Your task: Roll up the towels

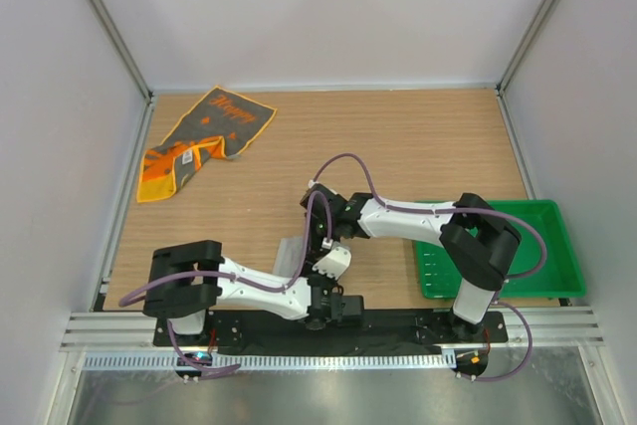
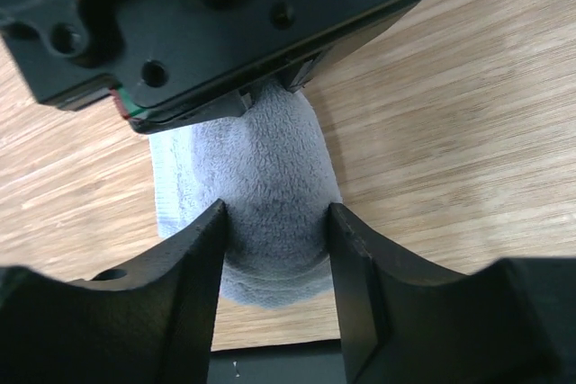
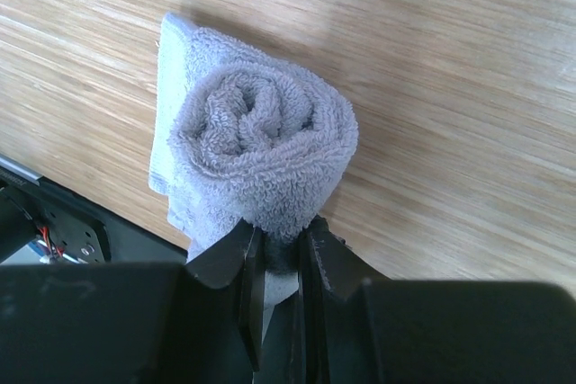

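The light grey towel [image 3: 261, 132] is partly rolled into a loose spiral and lies on the wooden table near the front edge [image 1: 291, 254]. My right gripper [image 3: 281, 245] is shut on one end of the roll, pinching a fold of it. My left gripper [image 2: 274, 240] straddles the roll [image 2: 270, 168] from the other side, both fingers pressed against its flanks. The right gripper's black body [image 2: 225, 15] hangs over the roll's far end. In the top view both grippers, left [image 1: 317, 291] and right [image 1: 323, 266], meet over the roll. The dark grey towel with orange print [image 1: 204, 136] lies crumpled, unrolled, at the far left.
A green plastic tray [image 1: 542, 211] stands at the right front, under the right arm. The black base rail [image 1: 388, 330] runs just in front of the roll along the table's near edge. Walls enclose the table on three sides.
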Available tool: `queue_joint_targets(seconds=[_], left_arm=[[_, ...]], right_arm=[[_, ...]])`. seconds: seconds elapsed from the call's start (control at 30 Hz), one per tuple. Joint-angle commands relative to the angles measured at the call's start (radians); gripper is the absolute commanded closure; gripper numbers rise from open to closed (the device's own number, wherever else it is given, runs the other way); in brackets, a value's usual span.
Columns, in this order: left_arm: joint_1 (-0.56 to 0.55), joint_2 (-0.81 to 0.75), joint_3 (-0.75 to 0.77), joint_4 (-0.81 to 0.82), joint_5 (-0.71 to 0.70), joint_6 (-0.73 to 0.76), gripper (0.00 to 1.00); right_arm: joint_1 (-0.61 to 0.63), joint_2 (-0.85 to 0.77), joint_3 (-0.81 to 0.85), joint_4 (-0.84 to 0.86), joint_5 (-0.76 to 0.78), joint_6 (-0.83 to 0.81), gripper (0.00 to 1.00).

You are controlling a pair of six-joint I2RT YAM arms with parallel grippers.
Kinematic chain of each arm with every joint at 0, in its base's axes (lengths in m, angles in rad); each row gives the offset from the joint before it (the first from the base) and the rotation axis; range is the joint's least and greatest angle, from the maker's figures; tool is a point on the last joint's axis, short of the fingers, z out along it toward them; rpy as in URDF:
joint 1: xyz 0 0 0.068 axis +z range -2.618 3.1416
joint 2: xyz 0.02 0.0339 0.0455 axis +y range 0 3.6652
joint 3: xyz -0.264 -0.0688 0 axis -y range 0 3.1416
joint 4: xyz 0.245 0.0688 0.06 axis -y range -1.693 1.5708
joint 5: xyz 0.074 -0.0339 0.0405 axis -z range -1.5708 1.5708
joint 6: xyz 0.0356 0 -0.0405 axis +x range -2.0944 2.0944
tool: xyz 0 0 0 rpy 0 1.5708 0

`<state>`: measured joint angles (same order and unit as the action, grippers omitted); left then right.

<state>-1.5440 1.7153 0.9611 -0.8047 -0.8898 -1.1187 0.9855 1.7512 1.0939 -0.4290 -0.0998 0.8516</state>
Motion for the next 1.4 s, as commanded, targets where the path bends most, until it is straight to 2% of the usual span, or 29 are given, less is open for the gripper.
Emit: queue_joint_targets(seconds=[0.0, 0.27, 0.37, 0.5, 0.6, 0.67, 0.77, 0.93, 1.03, 1.17, 1.23, 1.37], left_arm=[[-0.002, 0.015, -0.033, 0.042, -0.018, -0.049, 0.5], [-0.004, -0.019, -0.119, 0.117, 0.025, -0.058, 0.52], [-0.004, -0.02, -0.139, 0.13, 0.025, -0.069, 0.61], [-0.004, -0.052, -0.173, 0.139, 0.017, -0.099, 0.87], [-0.002, -0.103, -0.229, 0.217, 0.026, -0.073, 0.94], [-0.001, -0.161, -0.286, 0.286, 0.061, -0.026, 0.94], [0.007, -0.241, -0.352, 0.401, 0.11, 0.02, 0.94], [0.033, -0.383, -0.438, 0.547, 0.189, 0.086, 0.94], [0.074, -0.437, -0.504, 0.608, 0.259, 0.111, 0.94], [0.203, -0.514, -0.59, 0.748, 0.458, 0.125, 0.95], [0.226, -0.548, -0.631, 0.775, 0.489, 0.119, 0.95], [0.315, -0.641, -0.689, 0.8, 0.574, 0.089, 0.95]], right_arm=[[0.004, -0.039, -0.003, -0.088, -0.02, -0.013, 0.9], [-0.01, -0.056, 0.001, -0.094, -0.043, -0.026, 0.87], [-0.016, -0.062, 0.003, -0.108, -0.046, -0.031, 0.86], [-0.039, -0.091, -0.022, -0.1, -0.073, -0.039, 0.81], [-0.07, -0.116, -0.037, -0.102, -0.074, -0.045, 0.66], [-0.093, -0.137, -0.037, -0.109, -0.069, -0.052, 0.46], [-0.128, -0.173, -0.039, -0.109, -0.052, -0.054, 0.26], [-0.186, -0.254, -0.057, -0.11, 0.021, -0.031, 0.24], [-0.196, -0.321, -0.1, -0.047, 0.023, -0.017, 0.24], [-0.196, -0.397, -0.208, 0.102, -0.015, 0.001, 0.24], [-0.196, -0.418, -0.259, 0.14, -0.027, 0.003, 0.24], [-0.194, -0.432, -0.356, 0.319, -0.116, 0.017, 0.24]])
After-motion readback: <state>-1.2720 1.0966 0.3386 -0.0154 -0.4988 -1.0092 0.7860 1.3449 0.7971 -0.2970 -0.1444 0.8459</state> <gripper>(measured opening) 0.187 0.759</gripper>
